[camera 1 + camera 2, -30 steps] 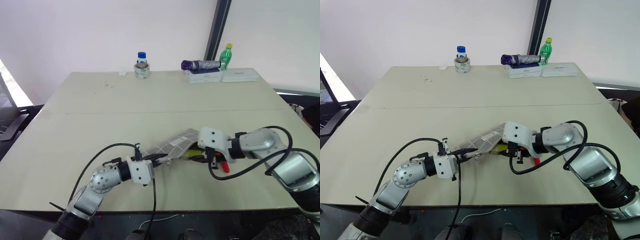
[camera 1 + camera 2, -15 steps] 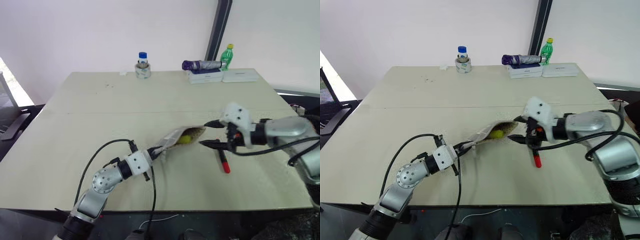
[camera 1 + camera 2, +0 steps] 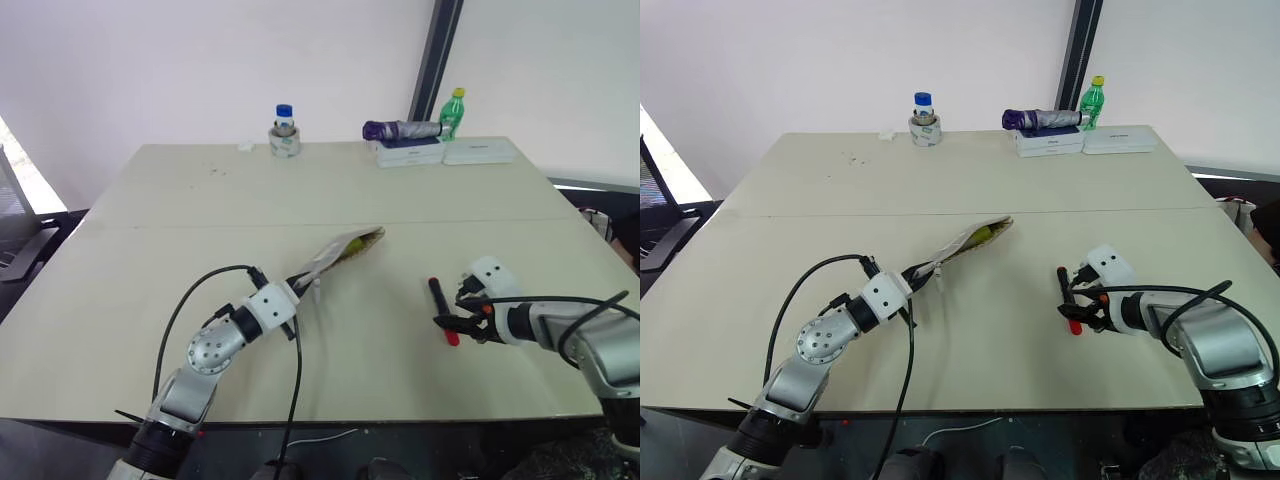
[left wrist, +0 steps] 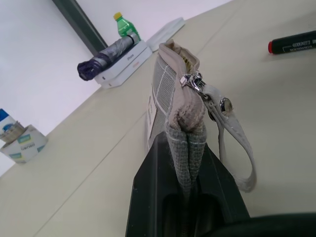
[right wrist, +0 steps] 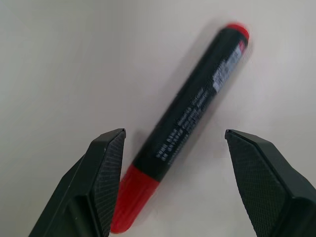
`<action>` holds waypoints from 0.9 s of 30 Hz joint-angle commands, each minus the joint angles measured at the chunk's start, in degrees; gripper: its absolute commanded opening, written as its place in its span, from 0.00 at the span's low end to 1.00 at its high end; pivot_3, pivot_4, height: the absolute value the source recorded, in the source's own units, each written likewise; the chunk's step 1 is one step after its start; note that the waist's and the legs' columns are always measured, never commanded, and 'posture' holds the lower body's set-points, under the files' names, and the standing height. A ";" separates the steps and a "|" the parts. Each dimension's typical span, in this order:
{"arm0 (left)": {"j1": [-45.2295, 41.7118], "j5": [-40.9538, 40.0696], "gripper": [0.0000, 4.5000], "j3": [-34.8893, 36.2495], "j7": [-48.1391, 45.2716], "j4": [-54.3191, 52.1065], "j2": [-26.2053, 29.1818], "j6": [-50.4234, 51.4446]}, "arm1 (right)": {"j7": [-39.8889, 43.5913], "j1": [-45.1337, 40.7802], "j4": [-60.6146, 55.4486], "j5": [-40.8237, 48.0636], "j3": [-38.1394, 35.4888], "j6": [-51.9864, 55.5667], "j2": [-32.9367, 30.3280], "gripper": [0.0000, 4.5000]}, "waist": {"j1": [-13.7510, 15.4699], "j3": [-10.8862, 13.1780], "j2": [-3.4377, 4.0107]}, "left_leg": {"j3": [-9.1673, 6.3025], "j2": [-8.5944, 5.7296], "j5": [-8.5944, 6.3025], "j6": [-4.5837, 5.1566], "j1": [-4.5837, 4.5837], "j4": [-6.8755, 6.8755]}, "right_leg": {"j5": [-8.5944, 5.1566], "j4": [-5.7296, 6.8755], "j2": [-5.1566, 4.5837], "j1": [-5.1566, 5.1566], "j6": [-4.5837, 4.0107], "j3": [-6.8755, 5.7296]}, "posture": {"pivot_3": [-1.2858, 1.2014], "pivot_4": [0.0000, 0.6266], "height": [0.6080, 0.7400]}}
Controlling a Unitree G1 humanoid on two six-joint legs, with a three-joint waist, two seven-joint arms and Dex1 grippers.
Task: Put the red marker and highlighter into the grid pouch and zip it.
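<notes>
- Left gripper (image 4: 185,163) is clamped on the grid pouch (image 3: 340,252), lifted mid-worktop (image 3: 200,200), highlighter (image 3: 356,244) inside.
- Right gripper (image 5: 173,182), fingers apart, straddles the red marker (image 5: 187,123) near the right edge.
- Jar (image 3: 284,132), umbrella (image 3: 400,129), bottle (image 3: 455,110) line the far edge, the jar well apart.

Beige table (image 3: 200,215) before white wall (image 3: 150,60).

- The red marker (image 5: 187,118) is carrying a line of small pale print along its black barrel, too blurred to read.
- A white label (image 4: 152,109) is showing on the side of the grid pouch (image 4: 170,94); nothing on it can be made out.
- No other writing, brand, number or sign is coming through legibly.
</notes>
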 commanded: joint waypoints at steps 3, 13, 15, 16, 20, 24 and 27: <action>-0.68 -0.95 0.00 0.32 -0.33 -1.62 -0.04 -1.02 | -1.11 -0.48 -1.46 0.18 0.26 0.63 -0.40 0.35 | -0.03 -0.01 -0.02 | 0.00 0.00 -0.02 0.03 0.01 0.01 | 0.00 0.00 0.00 0.03 0.00 0.00 | 0.52 0.24 1.00; -0.87 -1.47 0.00 -1.61 -5.09 -1.61 1.65 -2.89 | 9.83 -9.13 -5.53 -3.05 3.60 -18.45 -10.94 0.07 | -0.33 0.02 0.06 | 0.07 0.01 -0.02 0.03 0.02 -0.03 | 0.00 0.01 0.03 -0.03 0.01 0.01 | 0.52 0.24 1.00; -0.90 -1.49 0.00 -2.09 -5.60 -1.65 1.61 -3.27 | 10.73 -10.64 -5.25 -4.42 5.59 -19.75 -11.89 0.07 | -0.14 0.01 0.02 | 0.06 0.02 -0.02 0.04 0.02 -0.03 | 0.00 0.01 0.04 -0.03 0.01 0.00 | 0.52 0.24 1.00; -0.87 -1.38 0.00 -2.23 -5.73 -1.66 1.56 -3.38 | 11.04 -11.12 -5.01 -5.09 6.47 -20.38 -12.11 0.07 | -0.04 -0.01 -0.03 | 0.04 0.03 -0.03 0.05 0.02 -0.03 | 0.00 0.00 0.04 -0.02 0.01 0.00 | 0.52 0.24 1.00; -0.69 -1.27 0.00 -2.27 -5.80 -1.80 1.22 -3.42 | 12.20 -12.43 -4.32 -7.10 8.70 -22.07 -12.54 0.07 | 0.03 0.00 -0.03 | 0.04 0.00 -0.04 0.07 0.00 0.01 | 0.00 -0.15 -0.02 0.08 0.02 -0.02 | 0.52 0.24 1.00; -0.47 -1.20 0.00 -2.18 -5.62 -2.12 0.95 -3.23 | 13.18 -12.85 -3.40 -8.37 9.67 -23.02 -12.57 0.07 | -0.03 0.00 -0.03 | 0.05 0.00 0.00 0.01 0.00 -0.01 | 0.00 -0.19 -0.02 0.07 0.02 -0.01 | 0.52 0.24 1.00; -0.18 -1.08 0.00 -2.35 -5.54 -2.63 0.74 -3.04 | 14.02 -12.54 -2.97 -9.58 10.40 -24.28 -12.49 0.07 | -0.04 0.00 -0.03 | 0.05 0.00 0.00 0.00 0.00 -0.01 | 0.00 -0.19 -0.02 0.07 0.02 -0.01 | 0.52 0.24 1.00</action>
